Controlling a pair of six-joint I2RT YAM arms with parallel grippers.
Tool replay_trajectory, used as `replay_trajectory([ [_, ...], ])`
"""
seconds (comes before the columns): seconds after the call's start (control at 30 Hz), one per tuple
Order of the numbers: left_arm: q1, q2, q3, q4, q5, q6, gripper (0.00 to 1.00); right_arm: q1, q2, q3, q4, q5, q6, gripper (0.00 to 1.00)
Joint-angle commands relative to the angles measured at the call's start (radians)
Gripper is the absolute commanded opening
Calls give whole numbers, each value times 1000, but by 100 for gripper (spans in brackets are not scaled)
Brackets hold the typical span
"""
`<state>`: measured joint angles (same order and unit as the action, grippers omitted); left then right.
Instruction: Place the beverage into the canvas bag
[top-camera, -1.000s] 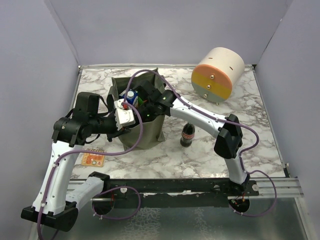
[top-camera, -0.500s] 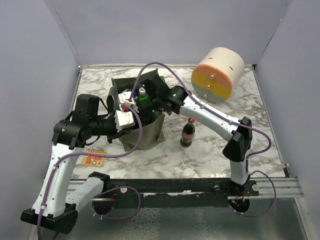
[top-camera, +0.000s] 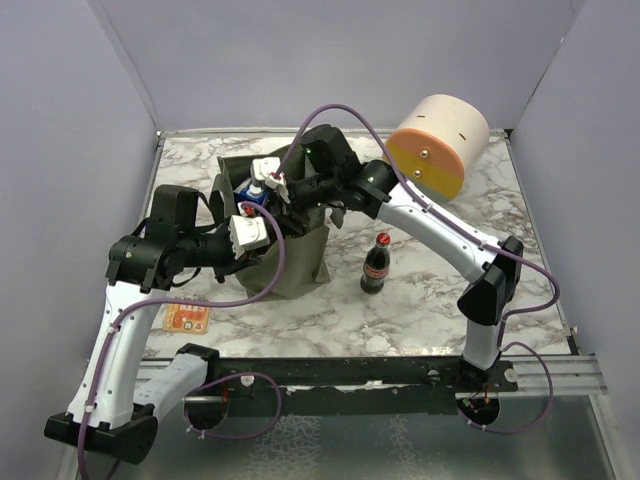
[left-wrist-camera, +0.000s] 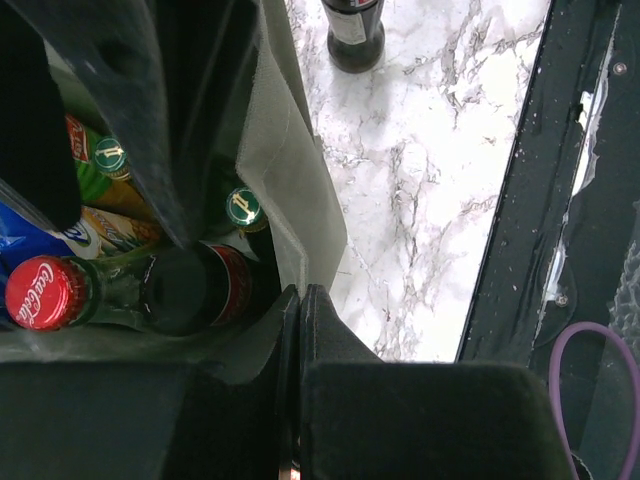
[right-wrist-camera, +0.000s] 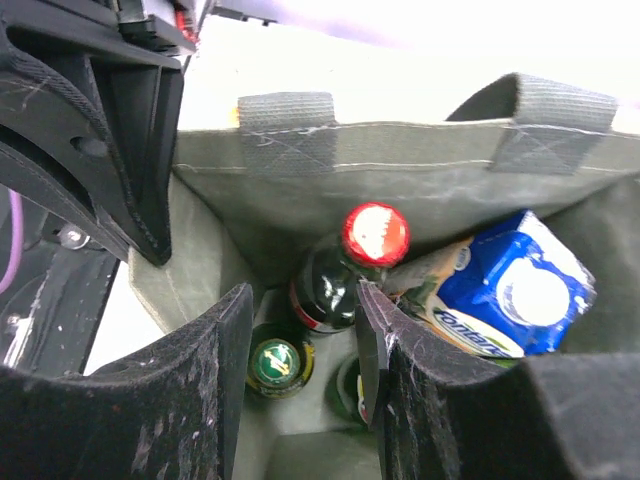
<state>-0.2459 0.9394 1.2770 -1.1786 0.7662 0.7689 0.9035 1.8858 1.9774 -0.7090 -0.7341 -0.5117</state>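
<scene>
The jaws of the left gripper (left-wrist-camera: 299, 300) are pressed together on the near rim of the canvas bag (left-wrist-camera: 290, 170), pinching the olive fabric between them. In this left wrist view four drinks show inside the bag. One is a cola bottle (left-wrist-camera: 40, 293) whose red cap bears the white "Coca-Cola" script and whose dark body has a red label. Two are green-capped bottles (left-wrist-camera: 244, 210), each cap with a gold emblem too small to read. The fourth is a blue carton (left-wrist-camera: 30, 238), partly hidden. In the right wrist view the jaws of the right gripper (right-wrist-camera: 300, 300) stand wide apart with nothing between them, above the bag's open mouth. Below them are the same red cap, one green cap in plain sight with a second half hidden by a finger, and the blue carton, its white lettering too blurred to read with certainty. Two grey handle tabs are stitched to the far wall. From the top external view the bag stands upright on the marble surface (top-camera: 420, 300). A second cola bottle (top-camera: 376, 265), with a red cap and red label, stands upright just right of the bag, apart from it. One cream-and-orange cylinder (top-camera: 437, 147) lies at the far right, and one orange packet (top-camera: 185, 318) lies flat near the left arm.
</scene>
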Motion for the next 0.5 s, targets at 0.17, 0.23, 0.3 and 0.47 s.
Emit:
replay_trajectory([
  [0.17, 10, 24, 13, -4, 26, -22, 0, -76, -67, 43, 69, 70, 68, 45],
  [0.23, 17, 29, 13, 10, 34, -37, 0, -103, -92, 29, 81, 76, 92, 46],
  [0.3, 24, 35, 20, 20, 37, -52, 0, -124, -120, 17, 79, 89, 97, 46],
  [0.47, 30, 46, 36, 20, 20, -75, 6, -170, -211, -50, 75, 158, 103, 47],
])
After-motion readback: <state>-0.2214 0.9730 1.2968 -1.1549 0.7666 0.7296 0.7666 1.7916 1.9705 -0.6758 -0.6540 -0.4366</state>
